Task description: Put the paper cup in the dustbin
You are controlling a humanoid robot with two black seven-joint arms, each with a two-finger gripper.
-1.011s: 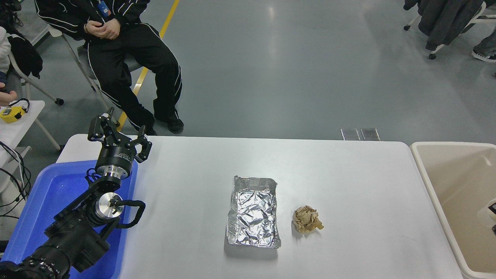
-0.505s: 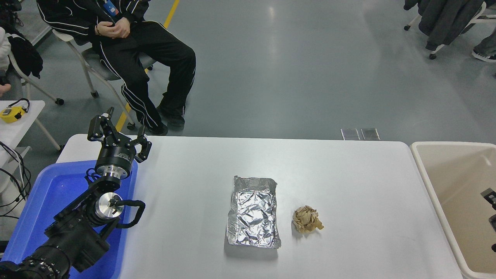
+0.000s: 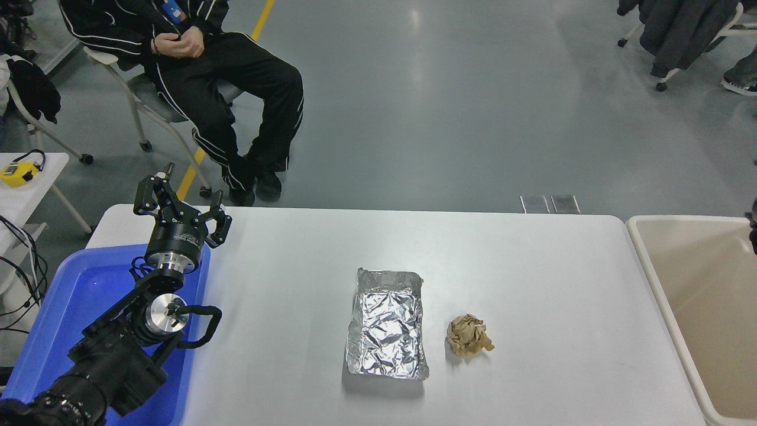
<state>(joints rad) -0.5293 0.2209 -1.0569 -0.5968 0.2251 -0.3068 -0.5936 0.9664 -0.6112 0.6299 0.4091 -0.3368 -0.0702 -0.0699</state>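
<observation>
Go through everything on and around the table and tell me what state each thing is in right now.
foil tray: open, crinkled, nothing in it
brown paper ball: crumpled, on the table
dustbin: open-topped, no cup visible inside
blue tub: open
left pincer: open, parked over the tub

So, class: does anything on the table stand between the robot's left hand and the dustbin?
Only loosely. A foil tray and a crumpled brown paper ball lie mid-table between the left hand and the dustbin, but nearer the robot than a straight path. No paper cup shows.
</observation>
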